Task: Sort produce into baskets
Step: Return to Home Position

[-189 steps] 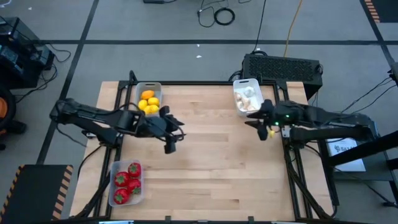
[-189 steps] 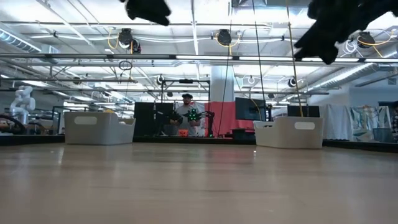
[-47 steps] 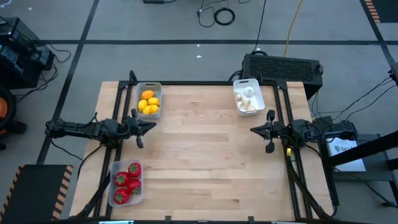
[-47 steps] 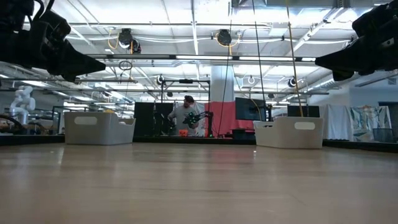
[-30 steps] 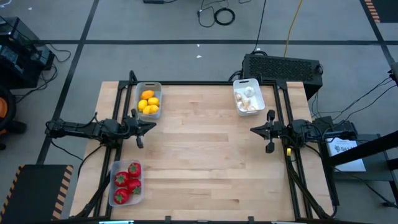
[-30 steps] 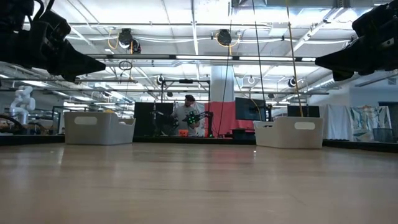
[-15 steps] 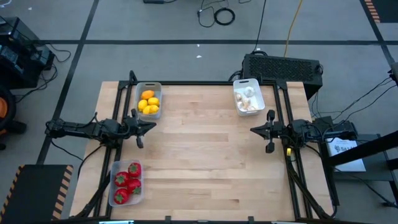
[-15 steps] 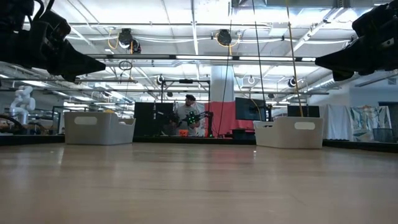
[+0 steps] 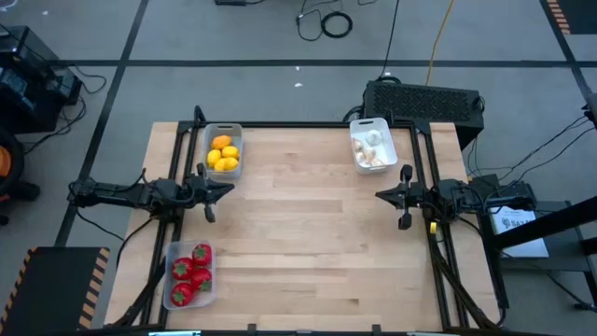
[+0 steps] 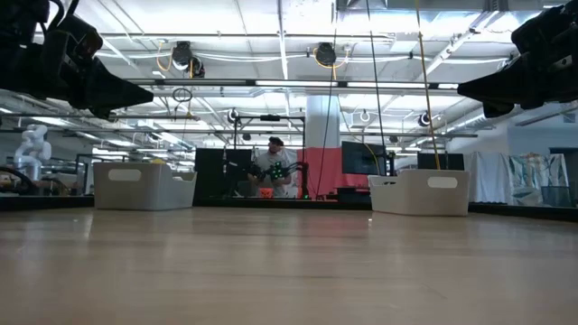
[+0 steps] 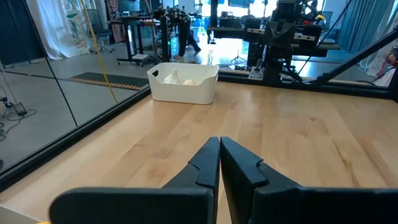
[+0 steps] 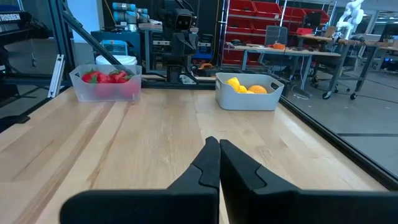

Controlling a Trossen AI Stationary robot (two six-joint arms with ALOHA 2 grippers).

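Observation:
The yellow-orange pieces (image 9: 223,153) lie in the grey basket (image 9: 224,131) at the far left. Glossy red pieces (image 9: 189,272) fill the clear basket (image 9: 170,299) at the near left. Whitish bulbs (image 9: 372,149) sit in the white basket (image 9: 369,123) at the far right. My left gripper (image 9: 231,188) hovers shut at the table's left edge, pointing right, with nothing in it. My right gripper (image 9: 378,195) hovers shut at the right edge, pointing left, also with nothing in it. Both stand well above the table in the low view.
A black box (image 9: 424,101) stands behind the table's far right corner. The wooden tabletop (image 9: 308,233) stretches bare between the two grippers. A person (image 10: 272,167) stands far off in the room beyond the table.

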